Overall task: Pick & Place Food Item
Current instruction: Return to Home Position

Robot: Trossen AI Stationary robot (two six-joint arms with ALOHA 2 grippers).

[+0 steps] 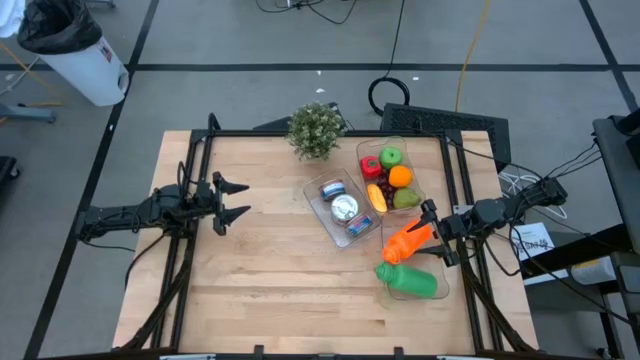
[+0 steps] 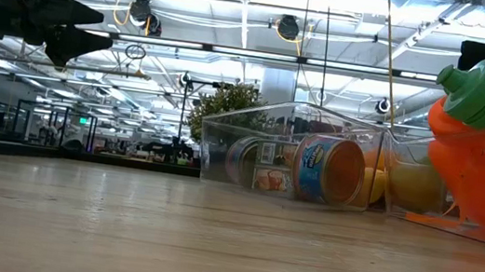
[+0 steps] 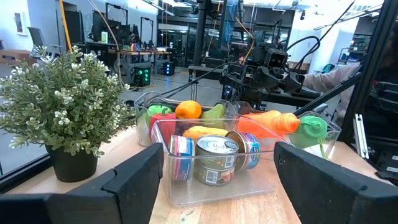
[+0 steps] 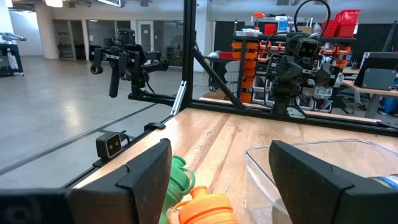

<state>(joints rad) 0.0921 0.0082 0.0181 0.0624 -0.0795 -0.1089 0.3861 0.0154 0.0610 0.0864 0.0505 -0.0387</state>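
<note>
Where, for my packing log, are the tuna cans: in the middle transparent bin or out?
In. Three tuna cans sit inside the middle transparent bin, behind its clear walls.

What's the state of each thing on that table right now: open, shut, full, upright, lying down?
left gripper, open, empty, above the left side of the table
right gripper, open, empty, above the orange bottle
orange bottle, lying down
green bottle, lying down beside it
middle bin, holding three tuna cans
fruit bin, filled with fruit
potted plant, upright
</note>
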